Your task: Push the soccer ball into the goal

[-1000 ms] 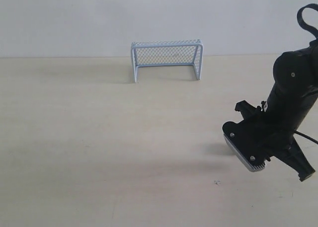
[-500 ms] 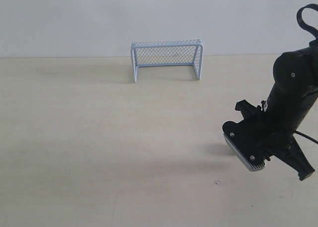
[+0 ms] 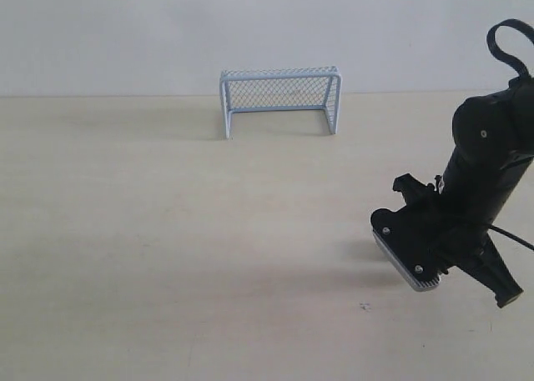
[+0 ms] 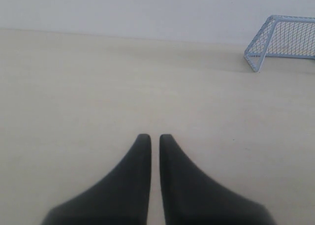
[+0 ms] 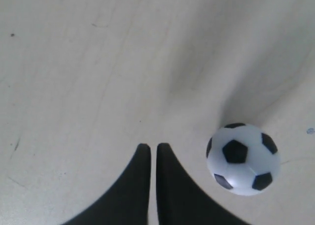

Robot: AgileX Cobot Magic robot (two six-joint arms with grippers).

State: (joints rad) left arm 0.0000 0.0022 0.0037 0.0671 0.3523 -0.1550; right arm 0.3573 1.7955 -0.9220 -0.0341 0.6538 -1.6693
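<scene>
The pale blue-grey goal [image 3: 279, 97] stands at the back of the table, its mouth facing the front; its near post and netting also show in the left wrist view [image 4: 280, 38]. The soccer ball [image 5: 242, 158], white with black patches, lies on the table close beside my right gripper [image 5: 150, 147], just off one finger and not between the two. That gripper is shut and empty. In the exterior view the right arm [image 3: 467, 198] hides the ball. My left gripper [image 4: 151, 137] is shut over bare table, far from the goal.
A pale wooden tabletop [image 3: 167, 231] runs to a white wall [image 3: 125, 31] behind the goal. Small dark specks [image 3: 365, 306] mark the table near the right arm. A black cable [image 3: 509, 43] loops above that arm.
The right arm has shifted slightly left and down in the exterior view. The goal has not moved.
</scene>
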